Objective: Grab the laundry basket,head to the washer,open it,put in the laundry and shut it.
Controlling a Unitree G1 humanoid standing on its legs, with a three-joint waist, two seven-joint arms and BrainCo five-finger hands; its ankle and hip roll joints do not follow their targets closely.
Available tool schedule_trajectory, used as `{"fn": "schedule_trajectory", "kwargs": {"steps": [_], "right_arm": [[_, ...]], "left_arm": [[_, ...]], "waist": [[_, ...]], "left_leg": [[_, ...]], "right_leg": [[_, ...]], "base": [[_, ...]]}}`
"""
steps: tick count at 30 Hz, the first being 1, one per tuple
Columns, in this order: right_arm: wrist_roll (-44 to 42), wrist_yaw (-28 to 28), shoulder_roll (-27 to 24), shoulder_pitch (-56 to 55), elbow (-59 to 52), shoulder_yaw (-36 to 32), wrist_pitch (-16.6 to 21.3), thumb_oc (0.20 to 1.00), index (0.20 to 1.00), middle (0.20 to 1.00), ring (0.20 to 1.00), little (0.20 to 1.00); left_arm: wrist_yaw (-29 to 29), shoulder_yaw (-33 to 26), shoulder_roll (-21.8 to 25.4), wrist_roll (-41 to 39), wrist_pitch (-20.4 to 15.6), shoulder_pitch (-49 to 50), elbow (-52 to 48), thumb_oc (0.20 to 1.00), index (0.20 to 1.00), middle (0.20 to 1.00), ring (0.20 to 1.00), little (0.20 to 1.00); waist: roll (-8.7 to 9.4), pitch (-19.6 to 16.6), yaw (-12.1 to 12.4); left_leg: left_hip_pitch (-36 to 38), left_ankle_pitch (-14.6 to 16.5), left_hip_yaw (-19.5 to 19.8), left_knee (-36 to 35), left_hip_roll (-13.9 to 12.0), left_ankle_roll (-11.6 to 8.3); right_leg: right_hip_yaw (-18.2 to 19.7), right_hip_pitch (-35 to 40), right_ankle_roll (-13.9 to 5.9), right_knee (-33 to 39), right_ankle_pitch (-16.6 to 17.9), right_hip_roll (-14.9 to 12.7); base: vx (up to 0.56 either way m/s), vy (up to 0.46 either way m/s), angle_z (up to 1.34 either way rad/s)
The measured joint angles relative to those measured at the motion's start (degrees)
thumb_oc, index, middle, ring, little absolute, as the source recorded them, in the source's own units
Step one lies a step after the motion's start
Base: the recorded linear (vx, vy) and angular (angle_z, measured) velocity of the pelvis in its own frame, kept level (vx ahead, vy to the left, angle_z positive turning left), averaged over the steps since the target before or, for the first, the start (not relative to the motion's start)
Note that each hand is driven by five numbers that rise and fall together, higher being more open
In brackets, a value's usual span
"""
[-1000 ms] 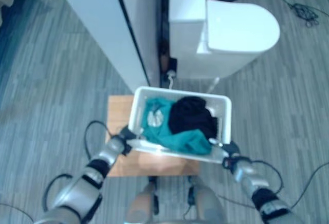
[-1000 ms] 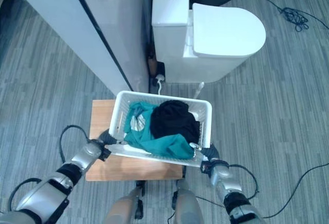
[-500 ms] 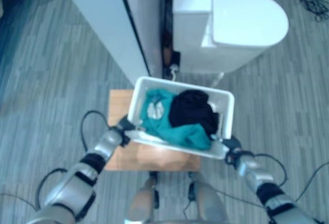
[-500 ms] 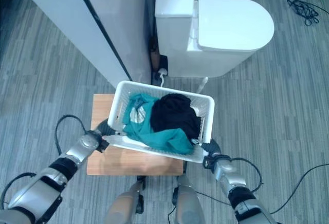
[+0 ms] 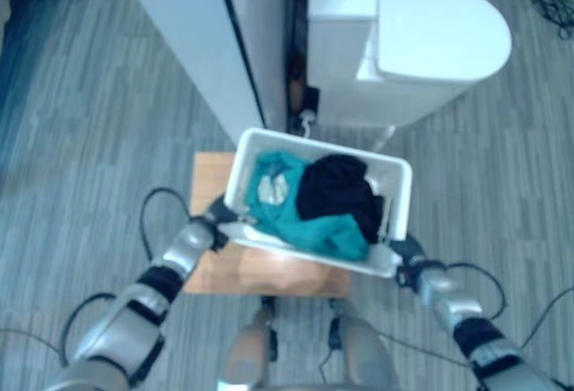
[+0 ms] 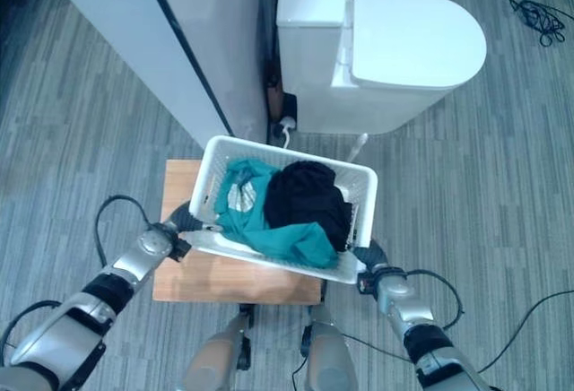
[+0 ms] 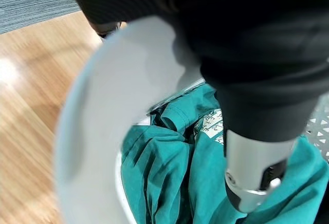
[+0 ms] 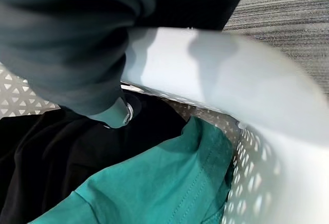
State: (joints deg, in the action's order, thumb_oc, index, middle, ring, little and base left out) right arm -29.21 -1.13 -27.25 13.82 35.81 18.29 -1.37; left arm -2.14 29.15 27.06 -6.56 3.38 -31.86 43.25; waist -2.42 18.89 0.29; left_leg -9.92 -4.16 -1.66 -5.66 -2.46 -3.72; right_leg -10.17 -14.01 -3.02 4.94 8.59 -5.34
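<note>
Basket (image 6: pixel 280 207) rests crosswise between both hands, on the wooden desk (image 6: pixel 235 279), holding teal cloth (image 6: pixel 269 230) and black cloth (image 6: pixel 305 198). Left hand (image 6: pixel 176 228) is open around one short end's rim, right hand (image 6: pixel 369 258) clamps the other, so its long axis spans arm to arm.

A white laundry basket (image 5: pixel 395 195) is resting on a small wooden table (image 5: pixel 269 270), the robot's left hand (image 5: pixel 218 212) open at one near corner and its right hand (image 5: pixel 405 252) gripping the other. A teal garment (image 5: pixel 300 221) and a black garment (image 5: pixel 339 190) are lying heaped inside. Beyond, a white toilet (image 5: pixel 421 41) is standing beside a white partition (image 5: pixel 193 41).
</note>
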Motion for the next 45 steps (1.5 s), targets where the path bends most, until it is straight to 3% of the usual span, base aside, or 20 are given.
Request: {"fn": "schedule_trajectory", "kwargs": {"steps": [4,6,8,9,10,25,45], "right_arm": [[2.2,-0.8,-0.1,-2.1,-3.3,-0.3,-1.1,0.2,0.2,0.2,0.2,0.2],[2.3,-1.2,0.1,-2.7,-4.0,-0.6,-1.2,0.2,0.2,0.2,0.2,0.2],[2.5,-1.2,0.2,-3.4,-5.1,-1.1,-1.6,0.2,0.2,0.2,0.2,0.2],[3.4,-1.2,0.2,-3.8,-5.8,-1.4,-1.8,0.2,0.2,0.2,0.2,0.2],[3.7,-1.2,0.3,-4.1,-5.9,-1.6,-1.8,0.2,0.2,0.2,0.2,0.2],[4.7,-1.2,2.4,-5.0,-8.1,-2.4,-2.0,0.2,0.2,0.2,0.2,0.2],[6.9,-1.2,2.5,-8.9,-15.2,-5.1,-1.4,0.2,0.2,0.2,0.2,0.2]], "left_arm": [[-0.2,-1.2,0.1,0.8,0.0,1.2,-1.0,1.0,1.0,1.0,1.0,1.0],[-0.2,-1.3,0.2,1.0,0.1,1.5,-1.0,0.598,0.598,0.598,0.598,0.598],[-0.3,-1.3,0.2,1.0,0.1,1.8,-1.3,0.501,0.501,0.501,0.501,0.501],[-0.5,-1.8,0.2,1.0,0.1,2.3,-2.0,0.253,0.253,0.253,0.253,0.253],[-0.6,-2.1,0.2,1.3,0.1,2.6,-2.2,0.2,0.2,0.2,0.2,0.2],[-3.8,-4.7,2.8,7.5,1.6,6.1,-10.2,0.2,0.2,0.2,0.2,0.2],[-2.7,-11.0,4.0,6.4,-0.3,14.2,-18.5,0.2,0.2,0.2,0.2,0.2]], "waist": [[0.32,0.4,-0.1],[0.68,0.6,-0.1],[0.9,0.8,-0.1],[0.94,0.8,-0.1],[0.96,0.8,-0.1],[1.23,0.9,-0.2],[1.47,0.9,-0.3]], "left_leg": [[0.0,0.0,0.0,0.0,0.0,0.0],[0.0,0.0,0.0,0.0,0.0,0.0],[0.0,0.0,0.0,0.0,0.0,0.0],[0.0,0.0,0.0,0.0,0.0,0.0],[0.0,0.0,0.0,0.0,0.0,0.0],[0.0,0.0,0.1,0.0,0.0,0.01],[0.0,0.0,0.0,0.0,0.0,0.01]], "right_leg": [[0.0,0.0,0.0,0.0,0.0,0.0],[0.0,0.0,0.0,0.0,0.0,0.0],[0.0,0.0,0.0,0.0,0.0,0.0],[0.0,0.0,0.0,0.0,0.0,0.0],[0.0,0.0,0.0,0.0,0.0,0.0],[0.0,0.0,0.0,0.0,0.0,0.0],[0.1,0.0,0.01,0.0,0.0,0.0]], "base": [[0.0,0.0,0.0],[0.0,0.0,0.0],[0.0,0.0,0.0],[0.0,0.0,0.0],[0.0,0.0,0.0],[0.0,0.0,0.0],[0.0,0.0,0.0]]}}
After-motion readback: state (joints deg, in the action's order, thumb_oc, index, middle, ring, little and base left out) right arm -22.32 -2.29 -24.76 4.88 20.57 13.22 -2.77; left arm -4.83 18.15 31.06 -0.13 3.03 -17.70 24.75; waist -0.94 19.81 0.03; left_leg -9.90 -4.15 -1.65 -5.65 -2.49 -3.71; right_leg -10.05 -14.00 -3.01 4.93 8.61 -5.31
